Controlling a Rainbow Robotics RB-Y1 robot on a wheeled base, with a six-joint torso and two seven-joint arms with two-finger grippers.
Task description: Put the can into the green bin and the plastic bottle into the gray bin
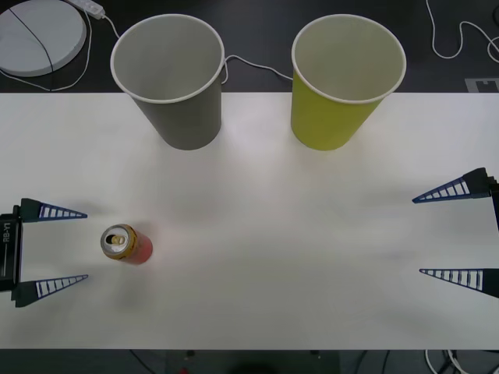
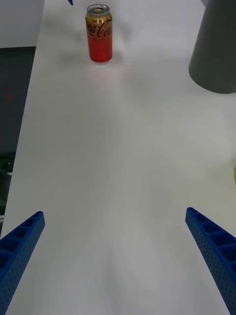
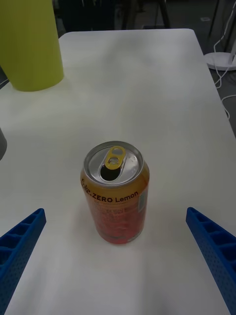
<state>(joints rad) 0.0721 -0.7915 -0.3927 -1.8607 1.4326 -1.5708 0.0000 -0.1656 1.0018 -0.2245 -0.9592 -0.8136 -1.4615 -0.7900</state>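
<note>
"ZERO Lemon" on the can (image 3: 114,197)

Can and two bins on the desk

The can (image 1: 125,244) stands upright near the desk's (image 1: 265,249) left front; the gray bin (image 1: 169,79) stands behind it, with the green bin (image 1: 345,79) to that bin's right, well apart.

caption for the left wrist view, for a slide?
Left gripper open, facing the upright can on the white table; green bin beyond.
</note>
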